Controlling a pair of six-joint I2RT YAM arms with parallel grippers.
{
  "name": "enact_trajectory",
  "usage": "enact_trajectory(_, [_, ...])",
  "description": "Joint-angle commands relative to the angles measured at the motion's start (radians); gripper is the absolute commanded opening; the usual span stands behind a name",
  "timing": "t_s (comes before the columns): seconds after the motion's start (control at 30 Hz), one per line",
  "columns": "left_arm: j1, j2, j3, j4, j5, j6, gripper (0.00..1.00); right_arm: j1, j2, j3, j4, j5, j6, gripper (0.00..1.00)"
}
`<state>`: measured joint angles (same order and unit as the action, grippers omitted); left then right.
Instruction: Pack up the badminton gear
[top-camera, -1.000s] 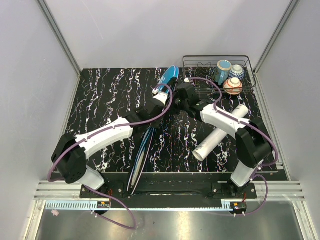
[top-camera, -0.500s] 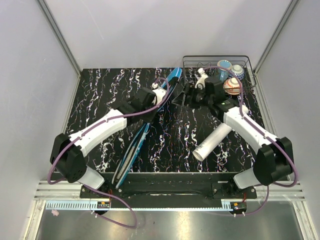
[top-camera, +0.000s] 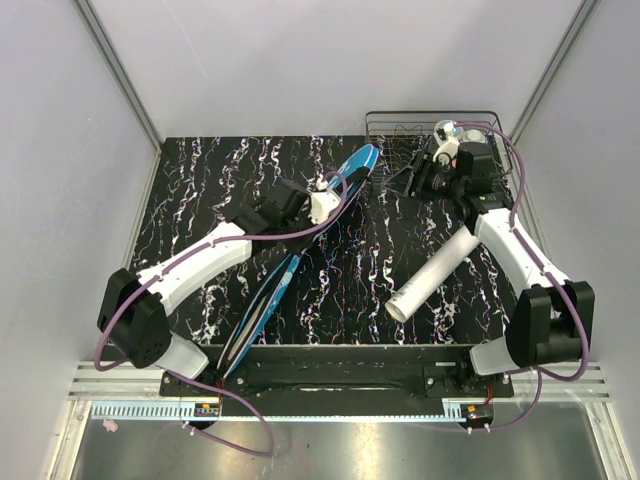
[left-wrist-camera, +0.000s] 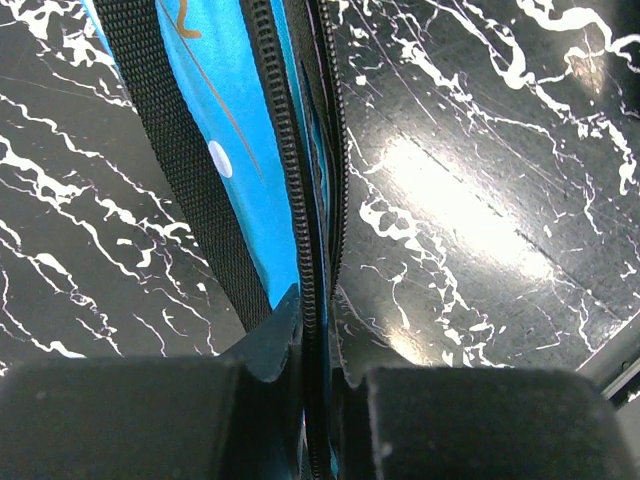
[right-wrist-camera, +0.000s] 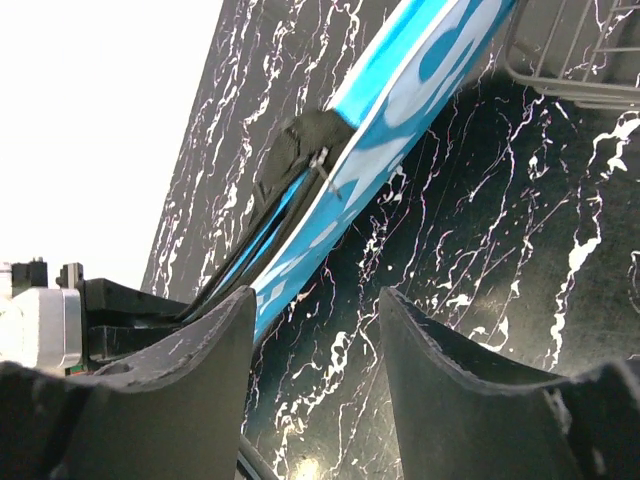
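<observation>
The bag (left-wrist-camera: 215, 120) runs off the left wrist view's top edge; overhead, the right arm (top-camera: 505, 240) hides most of the rack's (top-camera: 398, 140) contents.

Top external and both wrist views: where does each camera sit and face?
Top external: above and behind the bases, looking down on the black marbled table; both arms, left gripper and right gripper show.
Left wrist: on that wrist, looking down the zip of the teal fabric racket bag; its shut fingers at bottom.
Right wrist: on that wrist, looking across the table at that bag; its open fingers at bottom.
Shared: all three show the bag; right wrist shows the left gripper pinching it.
</observation>
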<state>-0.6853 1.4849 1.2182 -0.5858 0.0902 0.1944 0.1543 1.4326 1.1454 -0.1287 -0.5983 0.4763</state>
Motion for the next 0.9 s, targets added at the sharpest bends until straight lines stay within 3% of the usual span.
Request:
enact_trajectory(0.0, [-0.002,-0.078,-0.028,0.057,0.082,0.065,0.0,-0.032,0.064,0.03,0.096,-0.162,-0.036,0.57])
enact_trajectory(0.5, [-0.003,-0.104,-0.039,0.07,0.079,0.054,0.0,-0.022,0.233,0.068,0.317,-0.323,-0.085,0.52])
enact_trajectory(0.77, [-0.003,-0.106,-0.04,0.07,0.077,0.053,0.0,0.007,0.296,0.135,0.265,-0.305,-0.139,0.53])
enact_trajectory(0.87, [-0.003,-0.103,-0.039,0.07,0.08,0.053,0.0,0.014,0.31,0.151,0.261,-0.308,-0.142,0.49])
